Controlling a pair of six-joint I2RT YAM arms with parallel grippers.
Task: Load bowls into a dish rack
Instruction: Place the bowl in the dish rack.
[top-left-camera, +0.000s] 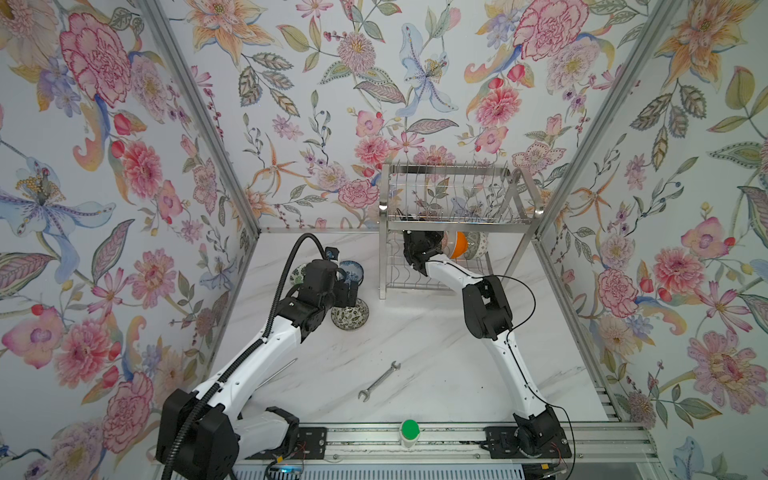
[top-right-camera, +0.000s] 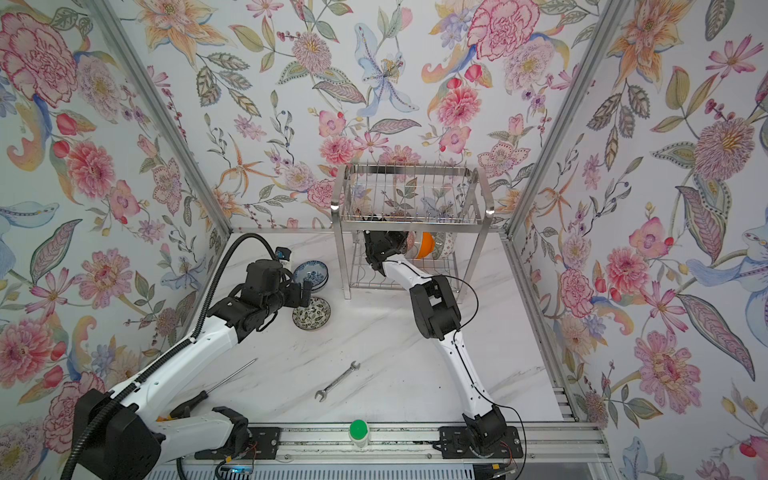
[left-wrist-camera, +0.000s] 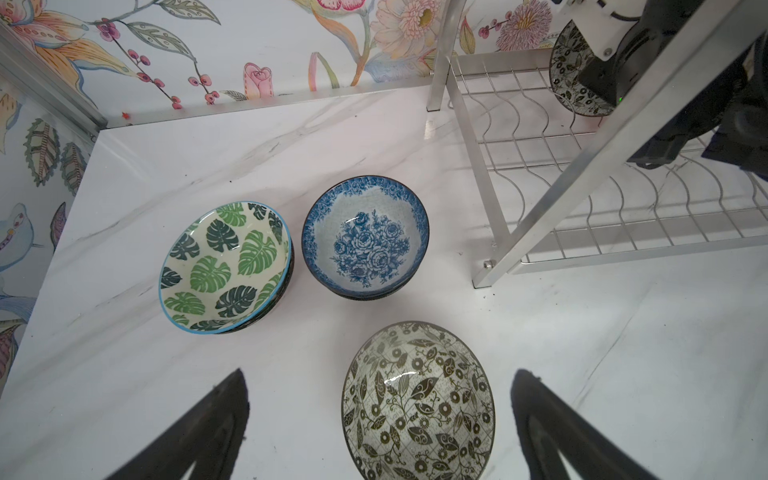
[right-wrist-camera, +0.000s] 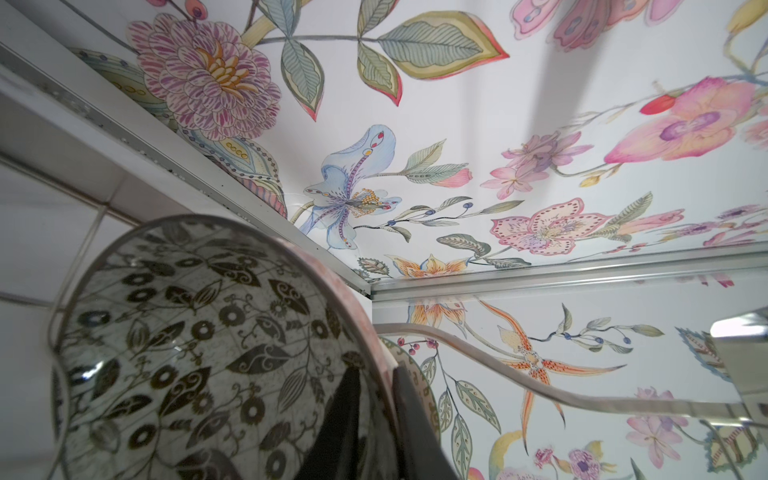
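The dish rack (top-left-camera: 457, 226) (top-right-camera: 415, 222) stands at the back right. Under its upper tier my right gripper (right-wrist-camera: 376, 370) straddles the rim of a black-and-white floral bowl (right-wrist-camera: 187, 353) (left-wrist-camera: 573, 79), pink outside, held on edge over the wavy lower grid. An orange bowl (top-left-camera: 459, 245) and a patterned one (top-left-camera: 478, 245) stand on edge just to the right of it. My left gripper (left-wrist-camera: 382, 374) (top-left-camera: 353, 291) hangs wide open above another black-and-white bowl (left-wrist-camera: 417, 403) on the table. Beyond it sit a blue-and-white bowl (left-wrist-camera: 365, 237) and a green-leaf bowl (left-wrist-camera: 226, 266), each on top of a stack.
A wrench (top-left-camera: 380, 380) lies mid-table and a screwdriver (top-right-camera: 216, 384) lies under the left arm. A green-capped white object (top-left-camera: 410, 430) stands on the front rail. Flowered walls close in the table on three sides. The rack's leg (left-wrist-camera: 484, 282) stands near the bowls.
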